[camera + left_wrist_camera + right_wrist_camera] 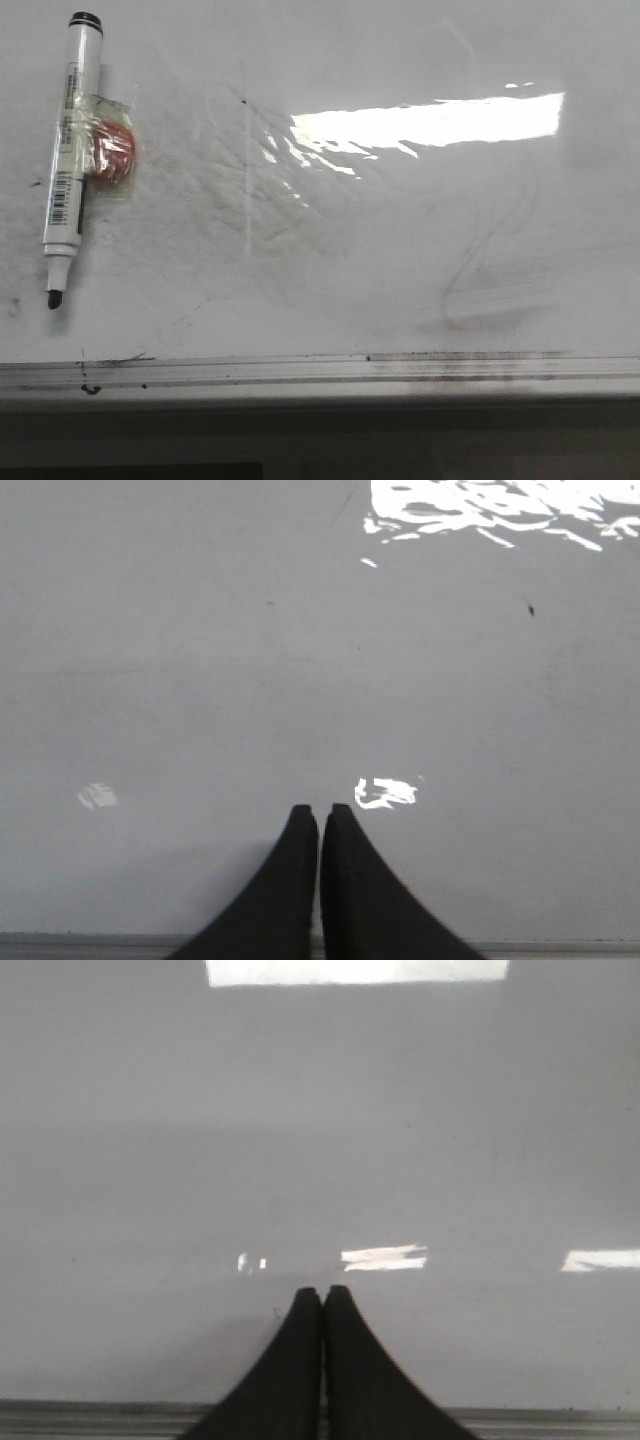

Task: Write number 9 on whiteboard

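Note:
The whiteboard [400,270] fills the front view, glossy white with faint grey smears and a bright glare patch. No black number 9 shows on it. An uncapped black-tipped marker [70,150] with a white barrel lies at the far left of the board, tip toward the near rail, with a red disc [113,150] taped to its side. Neither gripper shows in the front view. My left gripper [320,810] is shut and empty above bare board [200,680]. My right gripper [323,1292] is shut and empty above bare board [300,1140].
A grey metal rail [320,370] runs along the board's near edge, with dark ink specks at its left end. It also shows in the right wrist view [100,1418]. A curved grey erased smudge [470,280] lies right of the middle.

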You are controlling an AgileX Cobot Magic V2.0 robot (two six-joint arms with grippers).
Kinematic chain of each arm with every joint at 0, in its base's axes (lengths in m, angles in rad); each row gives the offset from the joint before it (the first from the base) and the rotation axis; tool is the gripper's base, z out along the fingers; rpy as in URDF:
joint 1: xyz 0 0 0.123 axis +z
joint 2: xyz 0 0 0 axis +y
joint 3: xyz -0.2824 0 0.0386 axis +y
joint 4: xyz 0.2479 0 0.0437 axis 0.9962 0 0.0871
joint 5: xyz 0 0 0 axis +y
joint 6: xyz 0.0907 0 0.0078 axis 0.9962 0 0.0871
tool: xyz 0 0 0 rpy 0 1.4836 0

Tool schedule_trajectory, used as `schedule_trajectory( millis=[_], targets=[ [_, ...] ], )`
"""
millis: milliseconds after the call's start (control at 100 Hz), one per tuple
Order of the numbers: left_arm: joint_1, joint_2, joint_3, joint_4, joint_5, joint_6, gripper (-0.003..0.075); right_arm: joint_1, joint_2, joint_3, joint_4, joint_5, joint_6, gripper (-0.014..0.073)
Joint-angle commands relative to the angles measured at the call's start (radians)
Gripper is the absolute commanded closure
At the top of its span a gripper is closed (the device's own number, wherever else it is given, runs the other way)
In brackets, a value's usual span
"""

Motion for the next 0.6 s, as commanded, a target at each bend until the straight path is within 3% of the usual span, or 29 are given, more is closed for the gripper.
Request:
schedule_trajectory(
  millis=[0, 590],
  targets=[
    [0.001, -0.027, 0.041, -0.009, -0.045, -0.011, 0.0741, -0.007, -0.023, 0.011, -0.006, -0.017, -0.010, 0.0658],
    [0.001, -0.027, 0.041, -0.005, -0.061, -0.011, 0.0741, -0.003, -0.023, 0.011, -0.006, -0.017, -0.010, 0.0658]
  ],
)
